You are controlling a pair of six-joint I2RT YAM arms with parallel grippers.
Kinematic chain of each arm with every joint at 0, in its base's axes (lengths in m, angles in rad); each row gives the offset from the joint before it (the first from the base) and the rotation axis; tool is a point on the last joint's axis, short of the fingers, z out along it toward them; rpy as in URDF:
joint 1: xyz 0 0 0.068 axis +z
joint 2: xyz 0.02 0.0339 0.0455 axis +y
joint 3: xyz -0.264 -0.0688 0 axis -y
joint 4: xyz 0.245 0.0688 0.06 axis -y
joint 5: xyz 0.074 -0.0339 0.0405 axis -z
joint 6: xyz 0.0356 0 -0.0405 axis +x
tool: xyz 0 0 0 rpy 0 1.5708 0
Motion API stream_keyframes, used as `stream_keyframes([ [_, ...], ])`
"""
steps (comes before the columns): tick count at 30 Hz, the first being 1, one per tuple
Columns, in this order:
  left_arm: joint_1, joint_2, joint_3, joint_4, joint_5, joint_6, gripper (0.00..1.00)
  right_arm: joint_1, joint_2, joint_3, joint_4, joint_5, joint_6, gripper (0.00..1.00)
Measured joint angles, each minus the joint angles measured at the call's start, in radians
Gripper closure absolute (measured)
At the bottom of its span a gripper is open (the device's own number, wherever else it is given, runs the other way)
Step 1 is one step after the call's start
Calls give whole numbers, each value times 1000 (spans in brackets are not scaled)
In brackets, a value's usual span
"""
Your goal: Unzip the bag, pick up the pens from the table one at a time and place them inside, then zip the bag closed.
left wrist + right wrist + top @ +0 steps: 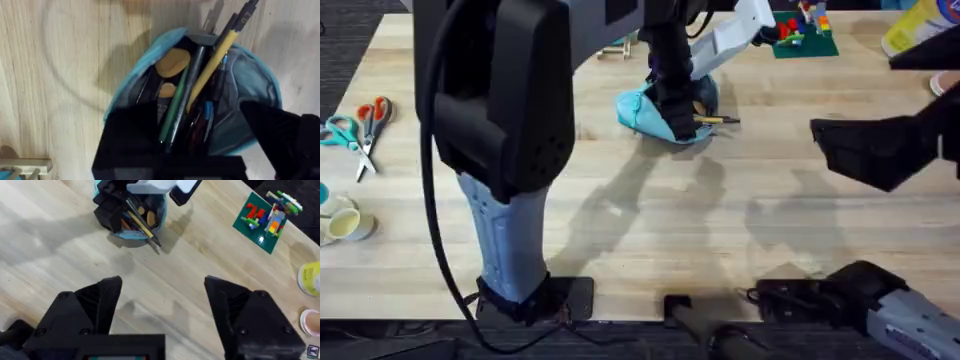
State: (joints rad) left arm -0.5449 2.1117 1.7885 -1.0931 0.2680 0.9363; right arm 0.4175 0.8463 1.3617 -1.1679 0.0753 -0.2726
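The light blue bag lies unzipped at the far middle of the table. A yellow pen and a dark pen rest inside the bag among other items, their ends sticking out over its rim. From the overhead view one pen end pokes out to the right. My left gripper hovers open right over the bag's mouth, one finger over the opening and the other past the bag's side. My right gripper is open and empty above bare table, well to the right of the bag.
Orange- and teal-handled scissors and tape rolls lie at the left edge. A green plate with toy bricks and a yellow container sit at the far right. The left arm looms large over the left half.
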Motion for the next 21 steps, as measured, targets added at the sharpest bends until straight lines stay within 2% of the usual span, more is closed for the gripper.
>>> stream_keyframes([
  [8, -2, -41, 0, -3, 0, 0, 6, 0, 0, 0, 0, 0, 0, 3],
  [14, 3, -167, 0, -7, 12, 0, 6, 0, 0, 0, 0, 0, 0, 3],
  [18, 33, -261, 0, -8, 34, 0, 6, 0, 0, 0, 0, 0, 0, 3],
  [21, 79, -315, 1, -12, 45, 0, 6, 0, 0, 0, 0, 0, 0, 3],
])
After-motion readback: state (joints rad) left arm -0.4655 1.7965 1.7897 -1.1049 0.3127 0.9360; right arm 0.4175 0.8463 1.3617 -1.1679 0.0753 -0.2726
